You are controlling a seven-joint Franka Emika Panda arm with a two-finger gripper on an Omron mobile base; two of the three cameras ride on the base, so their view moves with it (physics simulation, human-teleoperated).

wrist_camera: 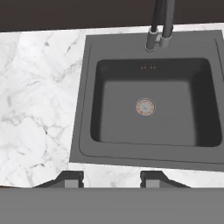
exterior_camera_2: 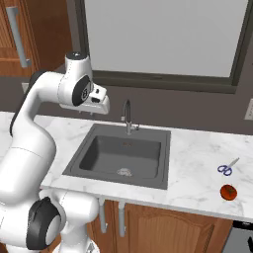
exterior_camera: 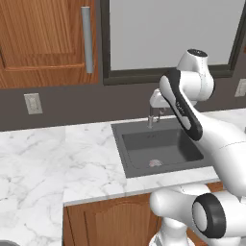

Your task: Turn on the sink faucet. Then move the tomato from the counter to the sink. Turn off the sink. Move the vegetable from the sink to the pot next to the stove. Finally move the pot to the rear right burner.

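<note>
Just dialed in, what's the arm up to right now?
The gripper hangs over the left side of the sink, holding nothing, jaws apart. The faucet looks untouched and no water shows in the basin. The tomato sits on the counter to the right of the sink, beside the scissors. So nothing has been moved yet; it looks set up for the faucet step.
</note>
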